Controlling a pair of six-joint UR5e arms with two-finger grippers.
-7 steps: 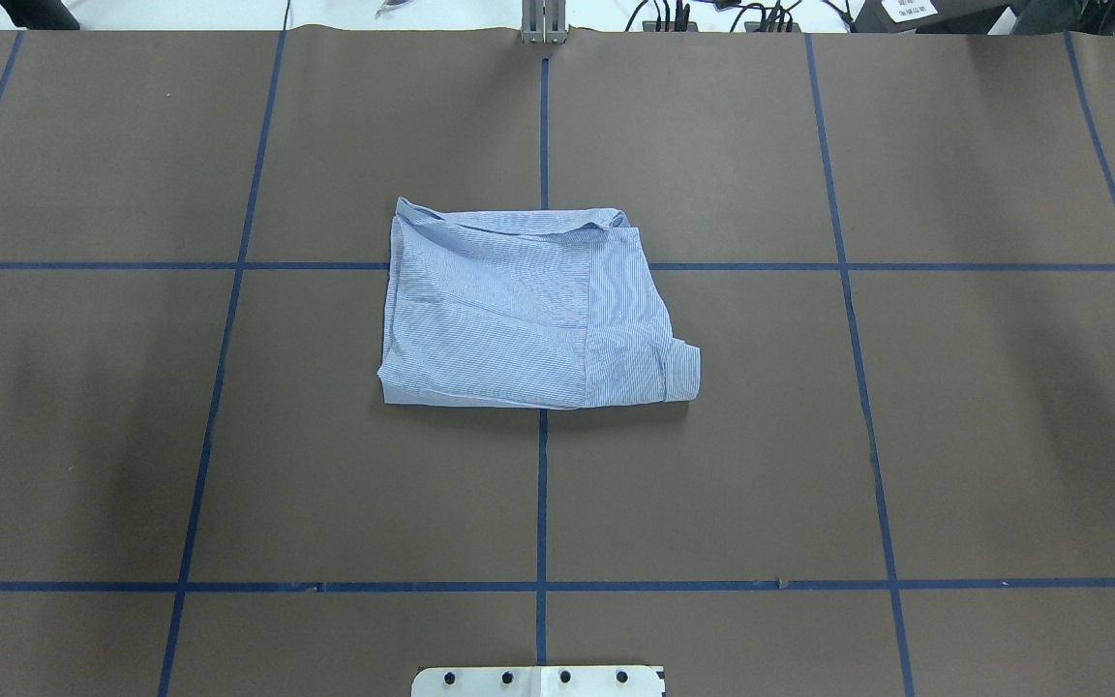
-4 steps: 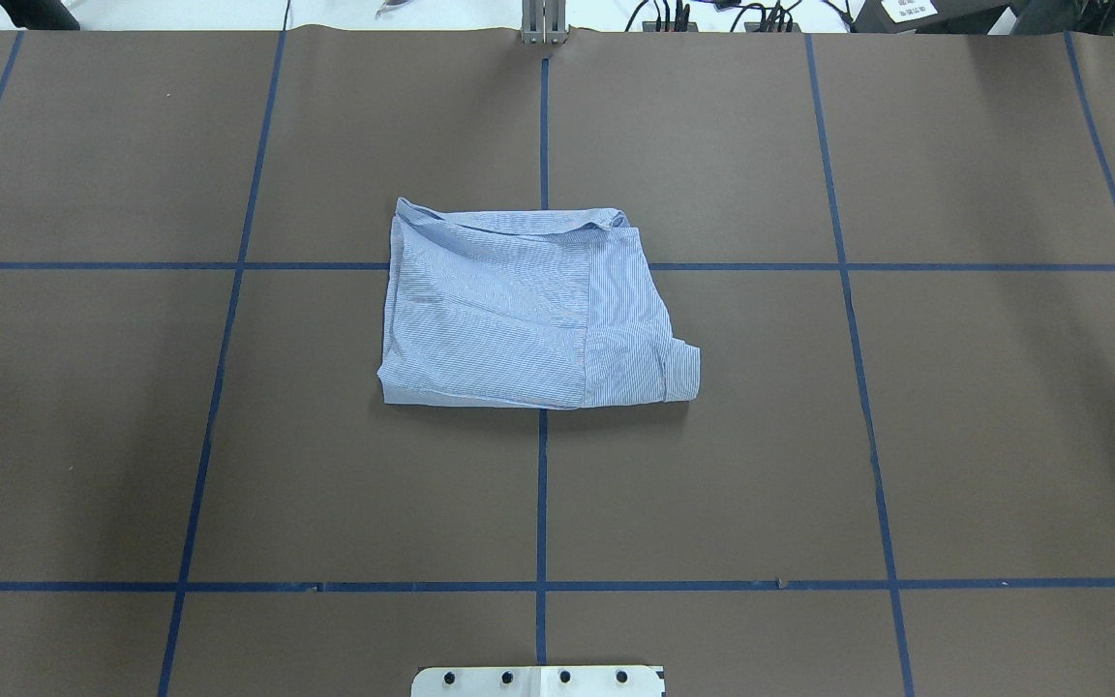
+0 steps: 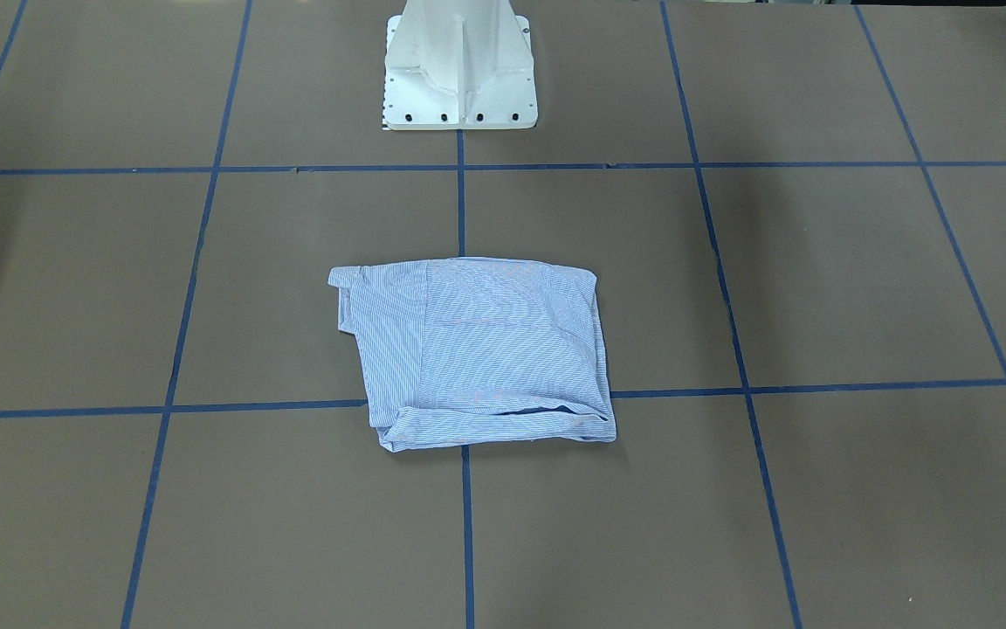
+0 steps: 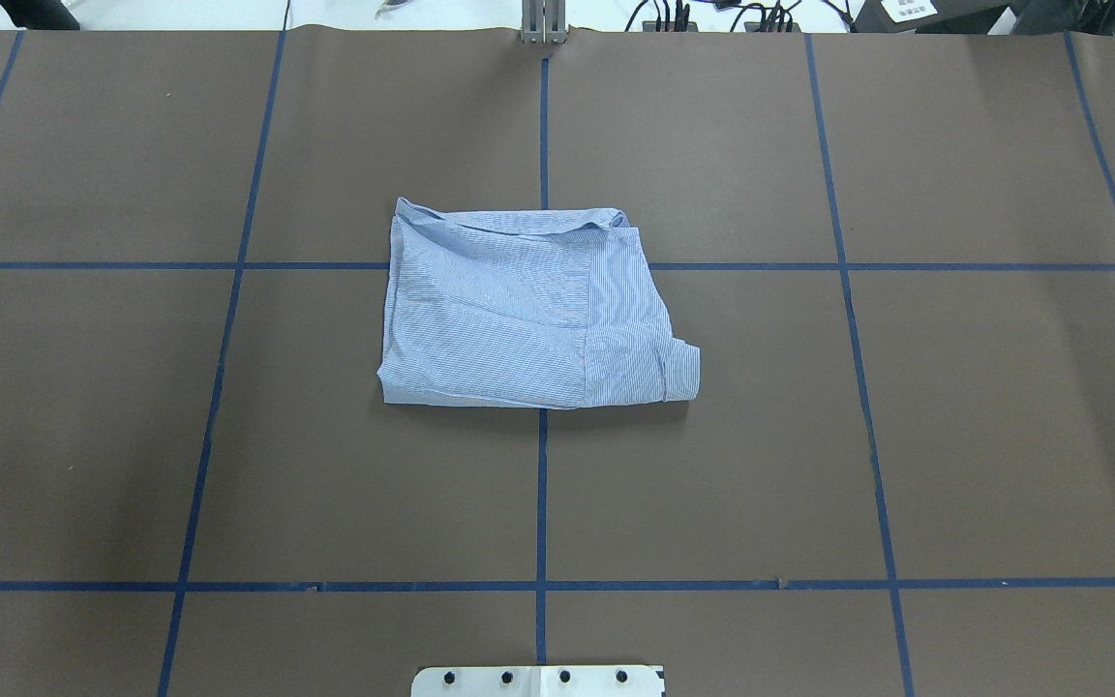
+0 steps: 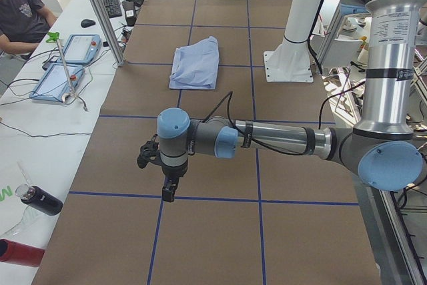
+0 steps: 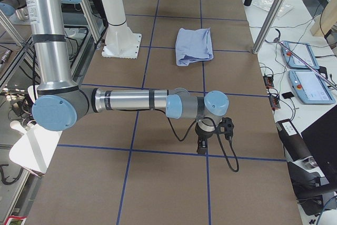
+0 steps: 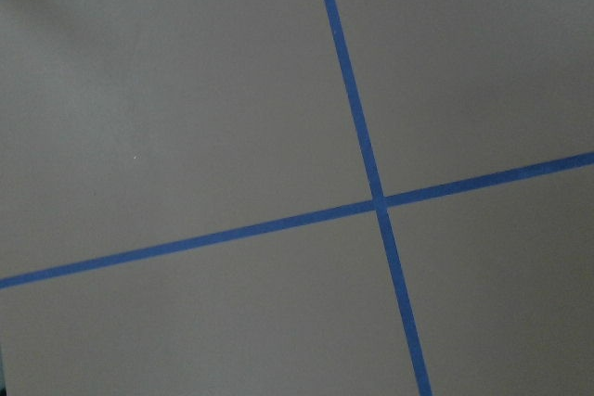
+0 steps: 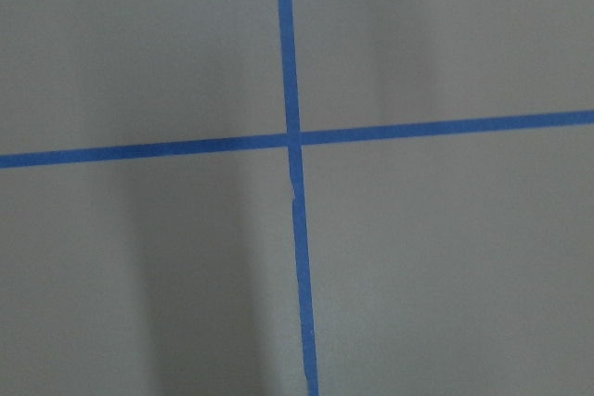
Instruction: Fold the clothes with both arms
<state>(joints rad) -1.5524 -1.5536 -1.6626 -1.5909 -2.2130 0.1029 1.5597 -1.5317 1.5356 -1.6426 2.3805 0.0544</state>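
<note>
The clothes are one light blue-and-white striped shirt (image 4: 519,310), folded into a compact rectangle at the middle of the brown mat, also seen as the shirt (image 3: 485,349), (image 5: 195,61), (image 6: 194,45). Nothing touches it. My left gripper (image 5: 170,188) hangs over the mat far from the shirt, toward the table's left end. My right gripper (image 6: 201,143) hangs likewise toward the right end. Both show only in the side views, so I cannot tell whether they are open or shut. The wrist views show only mat and tape.
Blue tape lines (image 4: 541,484) grid the mat. The white pedestal (image 3: 459,79) stands behind the shirt. A person (image 5: 20,18) sits by a side bench with tablets (image 5: 67,65) and bottles (image 5: 40,201). The right view shows the same tablets (image 6: 308,72) and bench.
A dark part at the right edge of the overhead view one second ago has left that view. The shirt has not moved.
</note>
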